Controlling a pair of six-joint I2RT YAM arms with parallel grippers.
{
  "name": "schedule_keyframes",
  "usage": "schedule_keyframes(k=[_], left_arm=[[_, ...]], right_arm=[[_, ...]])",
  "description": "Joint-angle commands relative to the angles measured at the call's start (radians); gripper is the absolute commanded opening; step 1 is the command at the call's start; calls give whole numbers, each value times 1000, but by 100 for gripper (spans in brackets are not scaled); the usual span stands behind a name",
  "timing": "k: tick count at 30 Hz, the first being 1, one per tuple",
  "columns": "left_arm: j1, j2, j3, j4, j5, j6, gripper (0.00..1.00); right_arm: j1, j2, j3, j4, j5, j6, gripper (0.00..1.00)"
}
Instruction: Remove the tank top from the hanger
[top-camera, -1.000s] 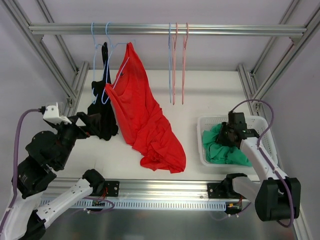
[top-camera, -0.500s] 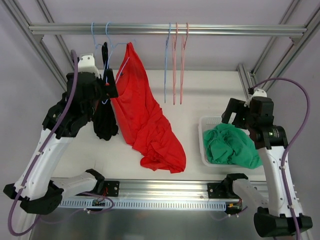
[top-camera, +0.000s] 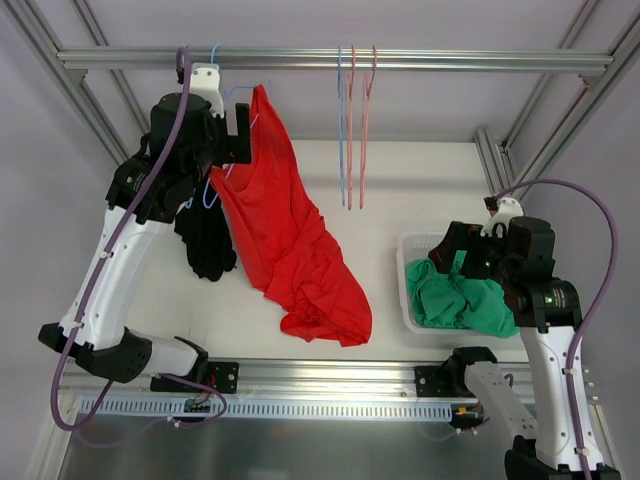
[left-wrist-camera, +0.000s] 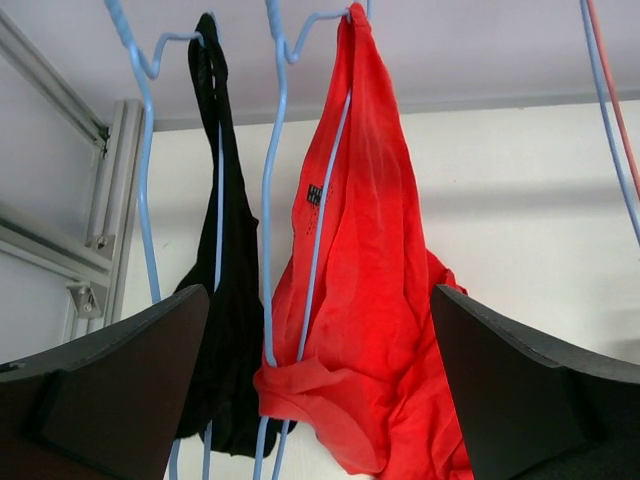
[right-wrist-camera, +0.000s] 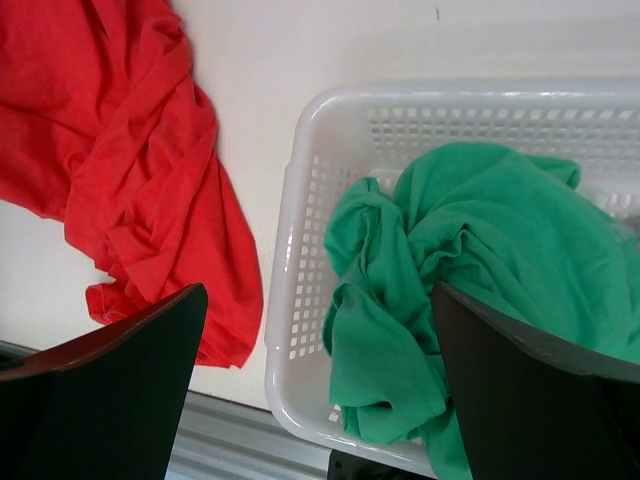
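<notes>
The red tank top hangs by one strap from a light blue hanger on the top rail, and its lower half lies bunched on the table. My left gripper is open, high up beside the rail and just left of the strap. In the left wrist view the red tank top and its hanger show beyond the left gripper, untouched. My right gripper hovers open and empty above the basket. The right gripper holds nothing in its wrist view.
A black tank top hangs on a second blue hanger just left of the red one. A white basket at the right holds a green garment. Empty blue and pink hangers hang mid-rail. Frame posts flank both sides.
My right gripper opened, left the green garment in the basket and lifted off it. My left arm swung up from low on the left to the red top's hanger.
</notes>
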Motion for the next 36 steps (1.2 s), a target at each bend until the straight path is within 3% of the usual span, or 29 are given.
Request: schedule_keyframes(k=[1, 7, 9, 15, 16, 22, 30, 36], left_arm=[[20, 29, 77, 18, 42, 42, 95], [86, 154, 120, 19, 70, 28, 82], [108, 184, 132, 18, 122, 19, 67], [123, 223, 178, 19, 143, -4, 40], [125, 218, 181, 18, 147, -12, 26], [125, 151, 195, 25, 235, -64, 0], [123, 142, 269, 48, 292, -91, 0], [123, 77, 225, 64, 366, -124, 0]], right_arm=[[-6, 17, -16, 14, -72, -18, 99], [-5, -2, -31, 53, -158, 5, 100], [-5, -17, -48, 79, -216, 26, 99], [-2, -45, -76, 148, -336, 55, 99], [-3, -46, -77, 149, -343, 57, 100], [-2, -49, -103, 194, -390, 84, 100], [-2, -51, -111, 234, -435, 115, 100], [-3, -62, -108, 246, -461, 127, 100]])
